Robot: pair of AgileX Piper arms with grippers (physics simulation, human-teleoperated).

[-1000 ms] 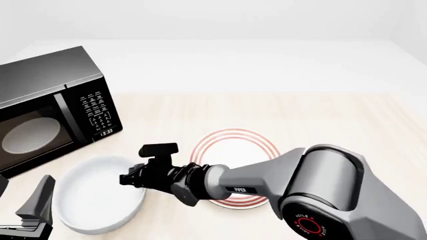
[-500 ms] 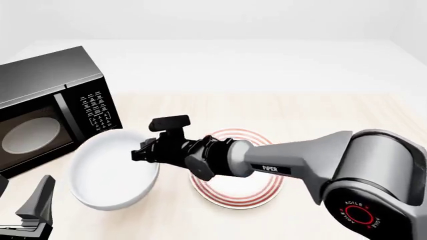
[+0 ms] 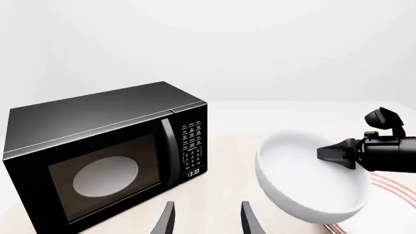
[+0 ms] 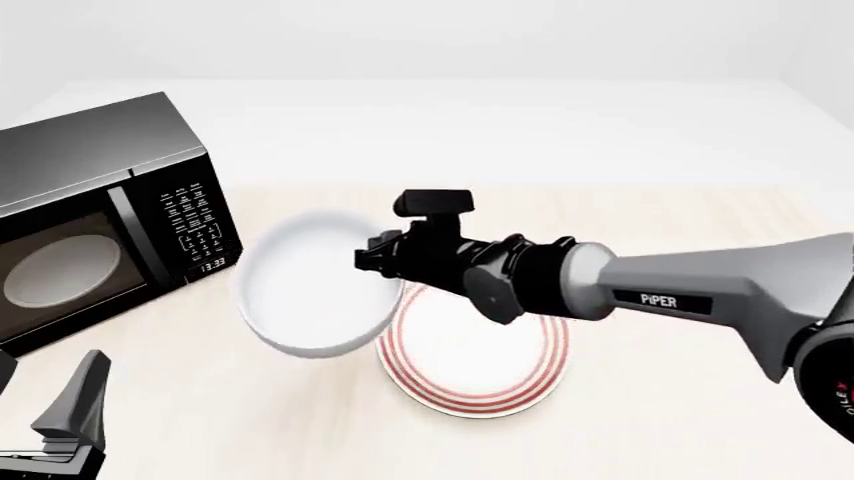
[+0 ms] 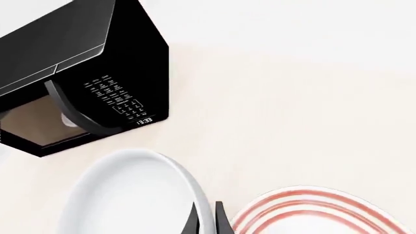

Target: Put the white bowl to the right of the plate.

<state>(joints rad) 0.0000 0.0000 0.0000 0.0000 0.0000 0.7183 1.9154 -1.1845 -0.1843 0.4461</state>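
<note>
The white bowl (image 4: pixel 318 285) hangs tilted in the air, left of and partly over the red-ringed plate (image 4: pixel 470 360). My right gripper (image 4: pixel 375 258) is shut on the bowl's right rim. In the right wrist view the fingers (image 5: pixel 206 220) pinch the bowl's (image 5: pixel 130 195) rim, with the plate (image 5: pixel 312 212) beside it. In the left wrist view the bowl (image 3: pixel 312 183) floats above the table with the right gripper (image 3: pixel 334 153) on its edge. My left gripper (image 3: pixel 204 219) is open and holds nothing; it rests low at the table's front left (image 4: pixel 74 415).
A black microwave (image 4: pixel 100 215) stands at the left, door shut, with a pale disc inside it. Its front corner is close to the lifted bowl. Bare wooden table (image 4: pixel 694 240) lies right of the plate.
The right gripper has lifted the bowl off the table and carried it up and to the right, toward the plate. The left arm has not moved.
</note>
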